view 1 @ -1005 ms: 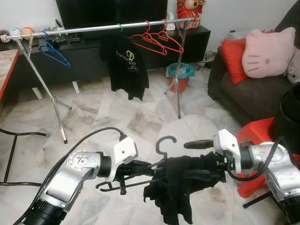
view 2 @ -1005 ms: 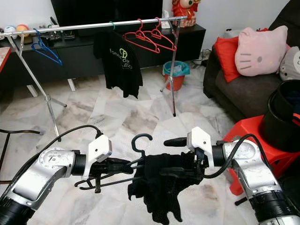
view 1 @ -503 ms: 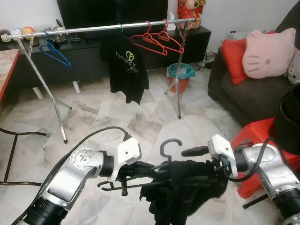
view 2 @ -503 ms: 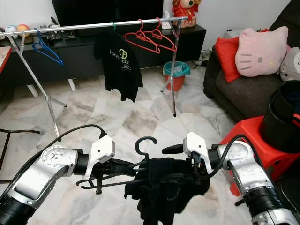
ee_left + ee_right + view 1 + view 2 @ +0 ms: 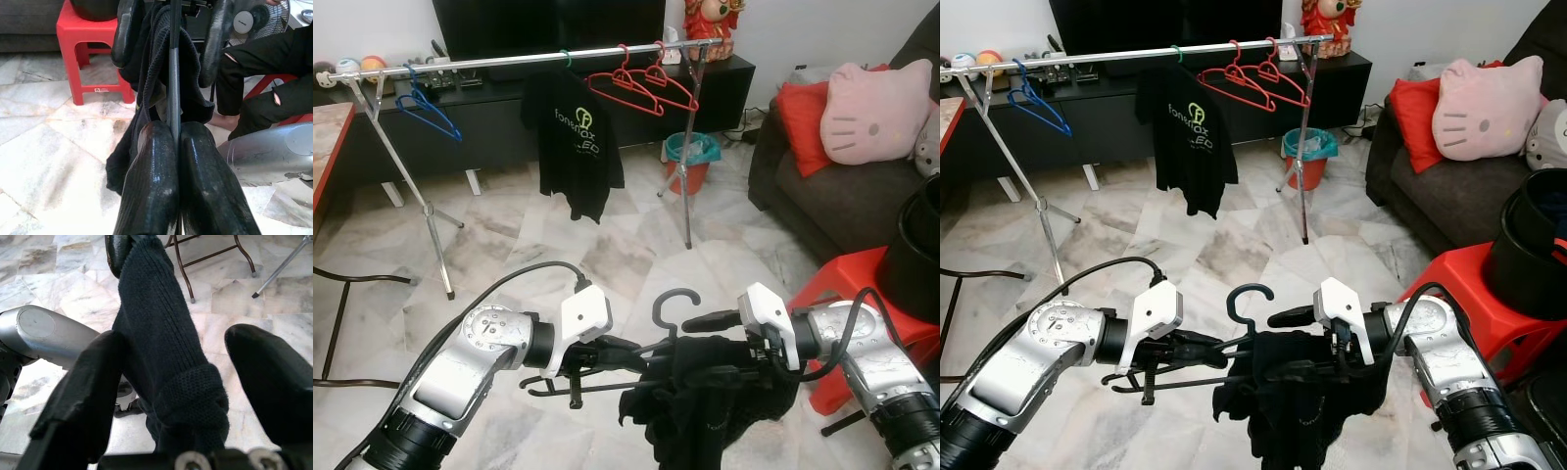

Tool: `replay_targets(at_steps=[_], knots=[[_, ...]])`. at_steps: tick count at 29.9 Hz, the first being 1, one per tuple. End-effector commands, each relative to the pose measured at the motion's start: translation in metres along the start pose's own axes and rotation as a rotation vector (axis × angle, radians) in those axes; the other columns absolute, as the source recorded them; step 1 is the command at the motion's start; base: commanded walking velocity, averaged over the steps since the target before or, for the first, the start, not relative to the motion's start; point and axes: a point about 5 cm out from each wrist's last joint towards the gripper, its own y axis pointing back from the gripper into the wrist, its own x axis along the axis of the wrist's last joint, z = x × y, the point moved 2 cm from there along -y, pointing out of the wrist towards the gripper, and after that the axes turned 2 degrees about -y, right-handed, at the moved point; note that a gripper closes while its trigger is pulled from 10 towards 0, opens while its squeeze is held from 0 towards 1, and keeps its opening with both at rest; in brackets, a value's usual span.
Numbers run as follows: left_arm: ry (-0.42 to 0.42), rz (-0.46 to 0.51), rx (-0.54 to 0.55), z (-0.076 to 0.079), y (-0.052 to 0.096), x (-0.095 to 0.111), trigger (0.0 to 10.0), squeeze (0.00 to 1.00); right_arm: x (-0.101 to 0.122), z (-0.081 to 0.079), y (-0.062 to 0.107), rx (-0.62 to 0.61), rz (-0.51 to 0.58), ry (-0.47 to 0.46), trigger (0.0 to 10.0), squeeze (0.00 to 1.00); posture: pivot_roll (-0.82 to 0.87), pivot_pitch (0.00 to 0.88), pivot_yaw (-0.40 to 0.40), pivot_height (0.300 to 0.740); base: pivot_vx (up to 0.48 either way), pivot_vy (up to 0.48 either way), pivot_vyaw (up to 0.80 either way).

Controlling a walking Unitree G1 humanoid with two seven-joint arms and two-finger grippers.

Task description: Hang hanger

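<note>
With the left gripper [image 5: 176, 161] clenching the hanger [image 5: 672, 305] and the right gripper [image 5: 186, 396] standing released, the loosely draped garment [image 5: 1298, 397] is risking sliding off.

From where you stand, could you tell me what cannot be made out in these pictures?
- Hanger: its right half is under the black garment, eye views.
- Right hand: the garment lies between the open fingers; contact unclear.
- Shirt logo: too small to read.
- Black bin: cut off by the edge.
</note>
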Motion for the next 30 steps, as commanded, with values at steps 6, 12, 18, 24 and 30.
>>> replay_targets(at_steps=[6, 12, 18, 24, 30], knots=[[-0.043, 0.039, -0.026, 0.001, -0.004, 0.014, 10.0, 0.0, 0.001, 0.0, -0.005, 0.024, -0.01, 0.018, 0.0, 0.0, 0.08, 0.0, -0.038, 0.74, 0.0, 0.0, 0.0], [-0.039, 0.04, -0.027, 0.001, -0.004, 0.013, 10.0, 0.0, -0.001, -0.001, -0.007, 0.027, -0.015, 0.015, 0.0, 0.0, 0.07, 0.0, -0.035, 0.74, 0.0, 0.0, 0.0], [-0.043, 0.039, -0.024, 0.0, -0.004, 0.013, 10.0, 0.0, -0.001, -0.003, -0.01, 0.038, -0.008, 0.011, 0.0, 0.0, 0.07, 0.0, -0.032, 0.74, 0.0, 0.0, 0.0], [-0.046, 0.038, -0.028, 0.001, -0.005, 0.013, 10.0, 0.0, -0.003, -0.007, -0.013, 0.05, -0.01, 0.009, 0.0, 0.0, 0.07, 0.0, -0.027, 0.74, 0.0, 0.0, 0.0], [-0.058, 0.042, -0.035, 0.001, -0.006, 0.014, 10.0, 0.0, -0.003, -0.008, -0.016, 0.058, -0.003, 0.01, 0.0, 0.0, 0.07, 0.0, -0.02, 0.74, 0.0, 0.0, 0.0]])
